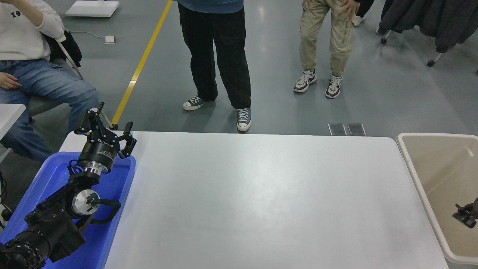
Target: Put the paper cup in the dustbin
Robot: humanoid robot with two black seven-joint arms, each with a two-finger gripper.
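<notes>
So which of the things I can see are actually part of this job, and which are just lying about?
Part of the job:
- dustbin, at the table's right end
- right gripper, over the dustbin, no cup visible in it

Just lying about:
- blue tray
- left gripper, parked above the tray
- white table
- people standing and sitting beyond it

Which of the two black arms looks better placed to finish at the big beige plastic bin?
The right. Its gripper hangs over the large beige plastic dustbin at the table's right end, while the left gripper sits parked above the bright blue tray, far across. No cup shows.
</notes>
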